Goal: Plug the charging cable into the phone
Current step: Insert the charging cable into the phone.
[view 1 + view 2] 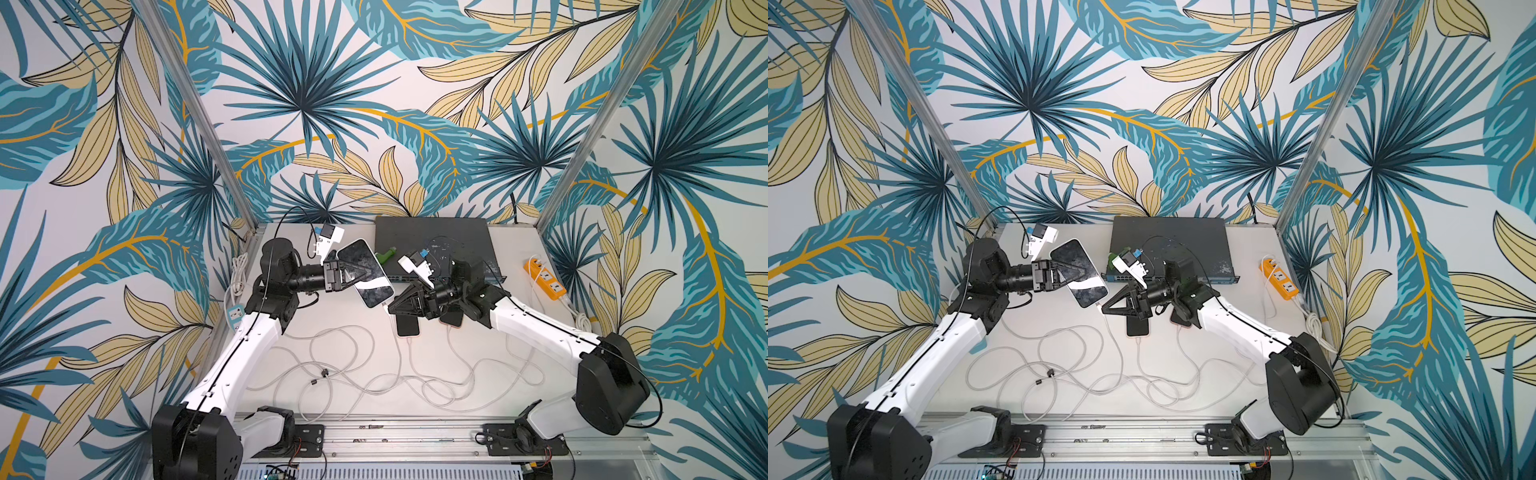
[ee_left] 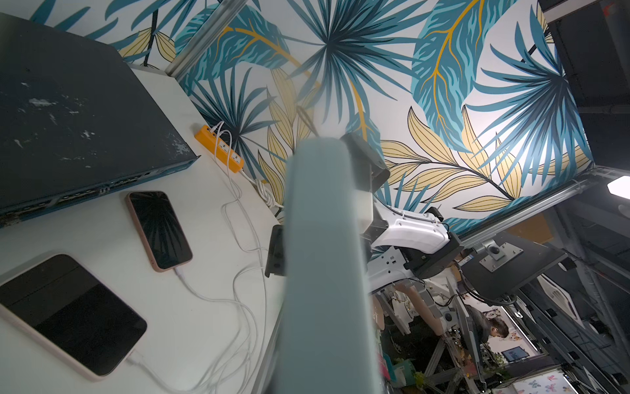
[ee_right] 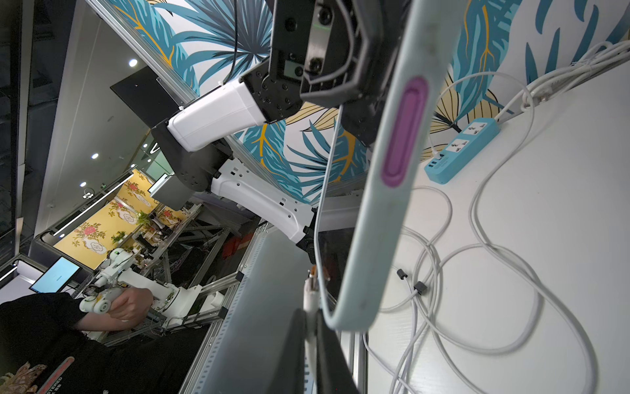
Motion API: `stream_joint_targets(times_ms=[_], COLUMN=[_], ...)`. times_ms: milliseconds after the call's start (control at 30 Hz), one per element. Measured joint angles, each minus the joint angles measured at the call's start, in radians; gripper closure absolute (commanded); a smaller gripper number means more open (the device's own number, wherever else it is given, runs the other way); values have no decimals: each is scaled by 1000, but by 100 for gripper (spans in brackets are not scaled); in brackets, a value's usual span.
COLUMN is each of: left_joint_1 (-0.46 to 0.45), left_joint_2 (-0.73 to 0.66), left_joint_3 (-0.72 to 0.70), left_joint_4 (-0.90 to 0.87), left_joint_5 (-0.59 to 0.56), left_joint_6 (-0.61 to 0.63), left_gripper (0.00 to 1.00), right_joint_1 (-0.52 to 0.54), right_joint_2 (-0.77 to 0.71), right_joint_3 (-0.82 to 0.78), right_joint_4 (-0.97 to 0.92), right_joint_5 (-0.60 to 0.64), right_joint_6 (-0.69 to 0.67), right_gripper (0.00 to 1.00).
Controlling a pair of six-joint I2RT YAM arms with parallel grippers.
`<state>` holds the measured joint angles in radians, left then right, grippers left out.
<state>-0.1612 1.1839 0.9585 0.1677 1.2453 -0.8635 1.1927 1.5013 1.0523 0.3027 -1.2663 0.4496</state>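
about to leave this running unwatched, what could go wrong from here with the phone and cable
The left gripper holds the phone tilted in the air from one side only; a push from the plug in the right gripper could twist it loose. The plug is at the phone's lower end, but alignment with the port is not visible, so it may scrape beside it. The loose cables could snag.
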Motion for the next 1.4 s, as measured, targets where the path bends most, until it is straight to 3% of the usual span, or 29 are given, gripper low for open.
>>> stream_joint_targets(times_ms=[1400], left_joint_1=[-2], left_joint_2=[-2], left_joint_3=[0], left_joint_4=[-37], left_joint_5=[-3], left_joint_6=[41], left_gripper=[100], right_joint_1=[-1], right_joint_2=[29], right_joint_3=[-22], right_joint_4=[51], right_joint_5=[-6], right_joint_6=[23], right_gripper=[100])
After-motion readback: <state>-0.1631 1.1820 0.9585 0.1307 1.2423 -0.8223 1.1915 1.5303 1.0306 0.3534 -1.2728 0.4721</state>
